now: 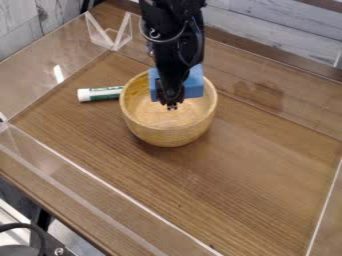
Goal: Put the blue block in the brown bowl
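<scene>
The brown bowl (pixel 168 118) sits near the middle of the bench (pixel 227 190), and everything here is placed from it; its near wall faces the camera, bare and unobstructed; its hollow is open on the near side, with pale wood floor showing below the gripper (pixel 173 98). Over that hollow, toward the bowl's far side, the gripper hangs pointing steeply down, its tips inside the rim line and above the bowl floor. The blue block (pixel 191 83) lies at the far part of the bowl, over or against the far rim, just behind the jaws as the camera sees it; its long axis seems to run roughly across the bowl, along the far rim, though the arm hides much of it. The jaws stand partly parted and appear closed around the block, one edge of blue showing on each side of the dark fingers; whether the block is carried or already rests on the rim cannot be told. In my judgement the coming move turns on the block being over the hollow, not the rim, before it is let go. Left of the bowl, just beside its wall, lies a white marker (pixel 99 94).
</scene>
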`<move>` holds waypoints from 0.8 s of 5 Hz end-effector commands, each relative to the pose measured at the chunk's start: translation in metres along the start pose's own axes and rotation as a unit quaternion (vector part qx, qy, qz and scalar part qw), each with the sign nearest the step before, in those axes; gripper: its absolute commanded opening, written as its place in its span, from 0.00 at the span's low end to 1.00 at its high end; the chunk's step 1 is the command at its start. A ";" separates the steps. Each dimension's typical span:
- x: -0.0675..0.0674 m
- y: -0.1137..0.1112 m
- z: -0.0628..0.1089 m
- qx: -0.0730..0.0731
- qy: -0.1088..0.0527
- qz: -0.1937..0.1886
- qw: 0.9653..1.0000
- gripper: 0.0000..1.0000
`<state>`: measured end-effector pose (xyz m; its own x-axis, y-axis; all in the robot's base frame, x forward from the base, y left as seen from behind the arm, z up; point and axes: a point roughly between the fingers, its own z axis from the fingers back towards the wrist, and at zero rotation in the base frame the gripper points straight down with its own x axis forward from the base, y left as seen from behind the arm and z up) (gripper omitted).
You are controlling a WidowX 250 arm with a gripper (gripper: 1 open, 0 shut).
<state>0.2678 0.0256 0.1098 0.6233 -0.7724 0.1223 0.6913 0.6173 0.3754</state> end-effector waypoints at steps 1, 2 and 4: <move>0.004 0.008 0.008 0.023 -0.016 0.005 1.000 0.00; 0.006 0.007 0.004 0.024 -0.016 0.004 1.000 0.00; 0.010 0.005 -0.006 0.021 -0.014 0.003 1.000 0.00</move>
<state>0.2740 0.0237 0.0974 0.6322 -0.7636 0.1314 0.6777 0.6271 0.3840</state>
